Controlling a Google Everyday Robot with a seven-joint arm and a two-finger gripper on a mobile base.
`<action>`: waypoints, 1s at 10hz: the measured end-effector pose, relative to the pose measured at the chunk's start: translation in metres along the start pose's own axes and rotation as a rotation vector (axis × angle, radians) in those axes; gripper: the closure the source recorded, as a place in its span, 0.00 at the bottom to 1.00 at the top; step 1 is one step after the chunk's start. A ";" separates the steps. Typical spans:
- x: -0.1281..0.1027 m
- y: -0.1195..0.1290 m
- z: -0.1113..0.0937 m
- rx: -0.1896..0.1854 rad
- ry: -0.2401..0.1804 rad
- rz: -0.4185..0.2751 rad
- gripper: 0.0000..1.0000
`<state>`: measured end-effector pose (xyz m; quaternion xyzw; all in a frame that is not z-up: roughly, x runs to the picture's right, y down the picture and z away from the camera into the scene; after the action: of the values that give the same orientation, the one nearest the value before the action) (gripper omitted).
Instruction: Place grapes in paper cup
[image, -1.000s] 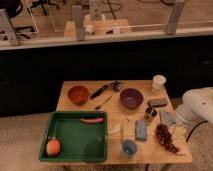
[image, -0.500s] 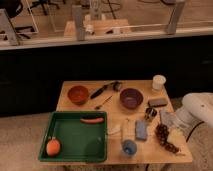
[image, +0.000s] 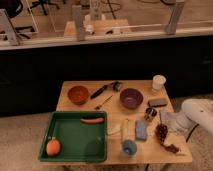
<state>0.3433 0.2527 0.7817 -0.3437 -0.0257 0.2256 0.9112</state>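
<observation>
Grapes (image: 163, 134), an elongated bunch of small dark reddish-brown berries, are lying on the wooden table (image: 112, 107) near its front right corner. The small white tapered paper cup (image: 158, 82) is standing upright at the far right corner, well apart from the grapes, with a dark rectangular block (image: 157, 102) lying between them. The robot's white arm (image: 199, 116) is reaching in from the right. Its gripper (image: 169, 121) is hovering just beside the far end of the bunch; whether it is open or closed cannot be told. A purple bowl (image: 131, 98) is sitting left of the block, and a blue cup (image: 129, 147) is standing at the front edge. A green plastic tray (image: 70, 131) is occupying the front left, holding a thin orange-red sausage (image: 92, 120) and a round orange fruit (image: 53, 147).
</observation>
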 end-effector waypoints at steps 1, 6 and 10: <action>0.001 0.000 0.004 0.001 -0.004 0.018 0.21; 0.005 0.000 0.013 0.013 -0.019 0.079 0.65; -0.006 -0.006 -0.014 0.043 -0.043 0.098 1.00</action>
<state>0.3429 0.2378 0.7756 -0.3200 -0.0235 0.2777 0.9055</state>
